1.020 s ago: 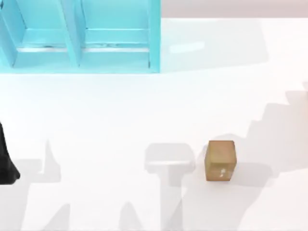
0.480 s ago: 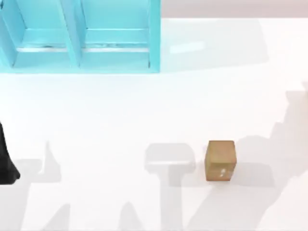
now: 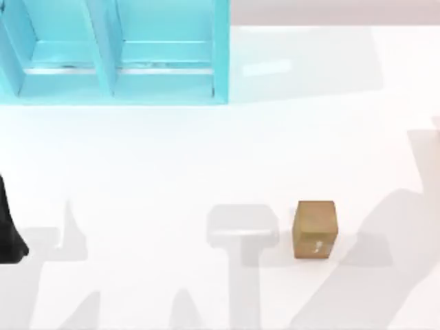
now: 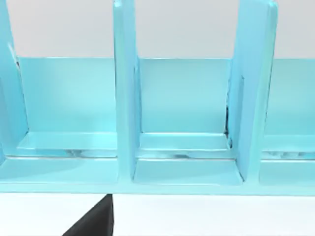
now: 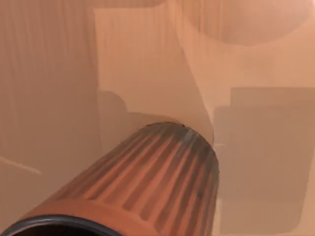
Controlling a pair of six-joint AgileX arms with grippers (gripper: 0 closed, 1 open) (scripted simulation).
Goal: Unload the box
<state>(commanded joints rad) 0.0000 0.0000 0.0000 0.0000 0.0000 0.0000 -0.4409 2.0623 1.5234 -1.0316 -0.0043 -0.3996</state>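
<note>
**Brown box alone on the tabletop, arms at the edges**

Nearest to us in the top view, a small brown box (image 3: 315,229) sits on the white tabletop (image 3: 172,165), toward the right and close to the near edge. It stands squarely on its base, with a pale mark on the side facing us. Nothing touches it; only soft grey shadows lie on the tabletop beside it.

At the far left edge of the top view, a dark part of our left arm (image 3: 8,230) pokes into sight, well apart from the box. We cannot tell how our left hand stands, wide or narrow.

In the right wrist view, a ribbed orange cylinder (image 5: 142,182) lies close before the camera against an orange-tinted surface. We cannot tell the state of our right hand either, nor how it lies relative to the box.

Farthest back, a light blue shelf unit (image 3: 117,55) stands at the rear left of the tabletop, split by upright dividers into open compartments. The left wrist view looks straight into those compartments (image 4: 184,123).
</note>
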